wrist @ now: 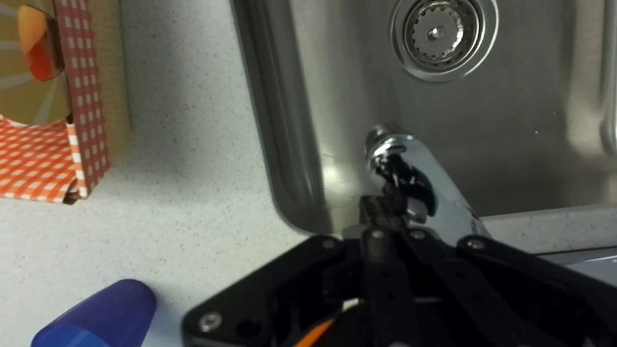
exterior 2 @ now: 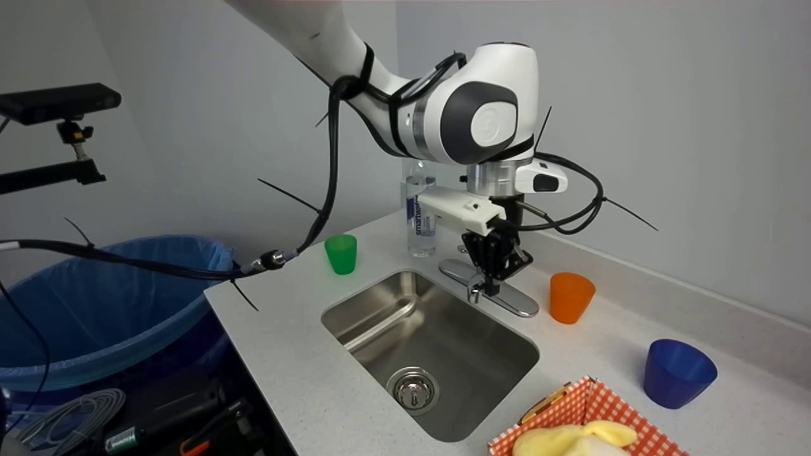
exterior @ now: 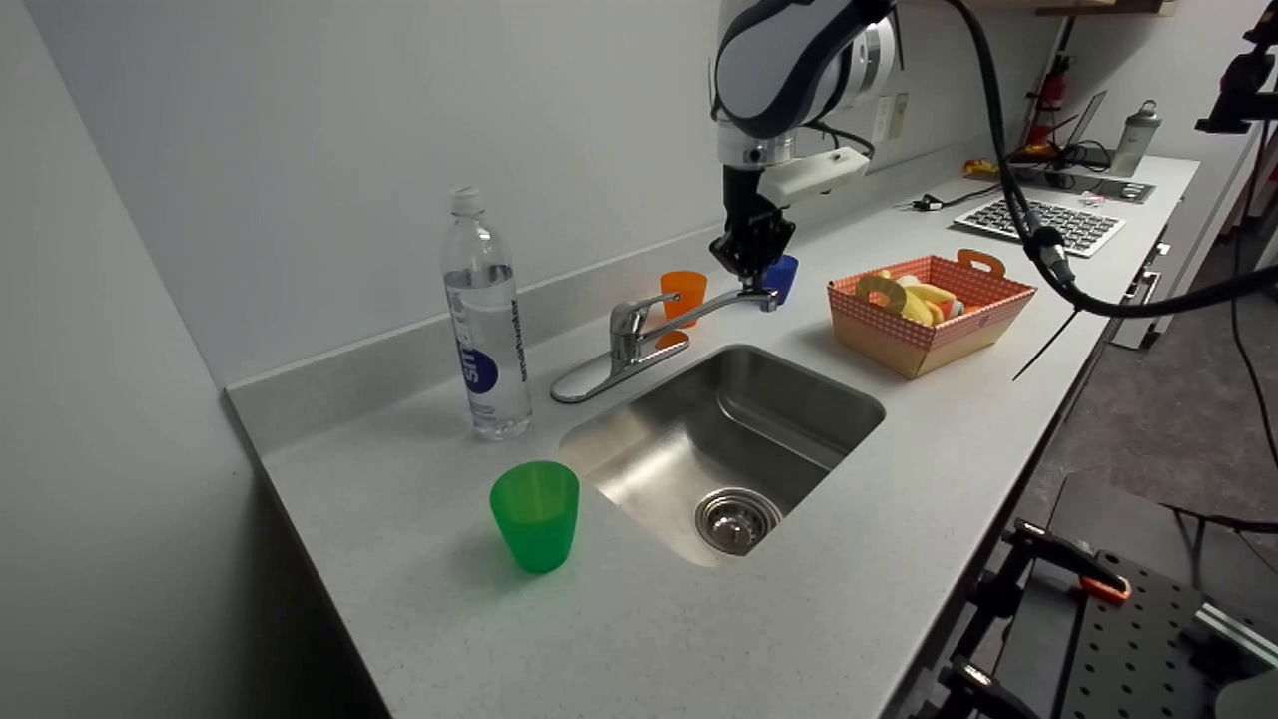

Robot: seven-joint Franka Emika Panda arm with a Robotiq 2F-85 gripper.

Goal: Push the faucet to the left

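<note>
The chrome faucet [exterior: 627, 333] stands behind the sink, its thin spout reaching over toward the basket side in an exterior view. Its spout end [exterior 2: 474, 290] and base plate [exterior 2: 521, 303] also show in an exterior view; the arm hides most of the rest. My gripper [exterior: 751, 284] is shut and empty, pointing down beside the spout near its tip. It is also at the spout end in an exterior view [exterior 2: 491, 287]. In the wrist view the closed fingertips [wrist: 383, 208] are at the left side of the spout [wrist: 446, 193], touching or almost touching; I cannot tell which.
The sink [exterior: 799, 419] lies in front of the faucet. A water bottle [exterior: 489, 340] and a green cup [exterior: 536, 519] stand at the sink's far end. An orange cup [exterior 2: 570, 297], a blue cup [exterior 2: 678, 373] and a checkered basket [exterior: 899, 335] stand on the other side.
</note>
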